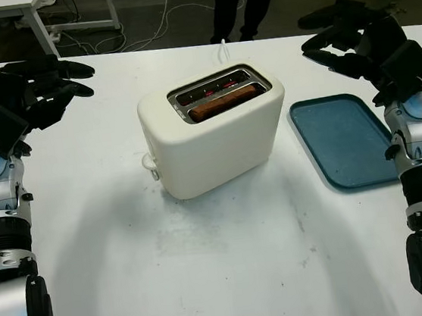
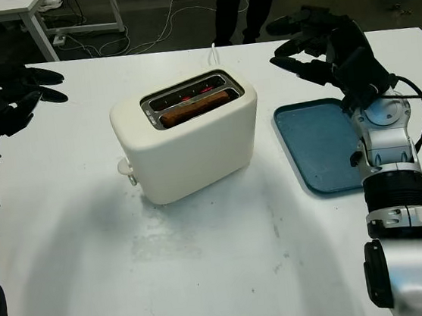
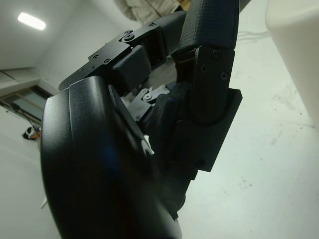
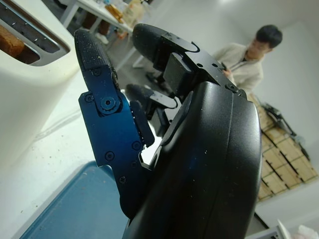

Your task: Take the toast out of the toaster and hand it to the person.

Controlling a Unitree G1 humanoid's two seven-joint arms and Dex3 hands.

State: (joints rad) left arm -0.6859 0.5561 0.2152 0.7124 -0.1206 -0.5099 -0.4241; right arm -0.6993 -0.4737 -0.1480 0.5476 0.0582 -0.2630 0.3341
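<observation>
- A cream toaster [image 1: 214,129] stands at the centre of the white bench [image 1: 231,270], one toast [image 1: 222,102] sitting in its nearer slot (the far slot glows red).
- Left hand [image 1: 29,89], upper left, open, holding nothing.
- Right hand [image 1: 360,40], upper right, open above a blue tray [image 1: 344,141].
- A person's legs [image 1: 245,1] stand beyond the bench, top centre.

Toaster mid-table, tray to its right.
The toast [image 1: 221,103] sits in the toaster's [image 1: 212,131] near slot; the tray [image 1: 346,140] lies by the table's [image 1: 231,270] right edge; a person [image 1: 245,1] stands behind the far edge.
</observation>
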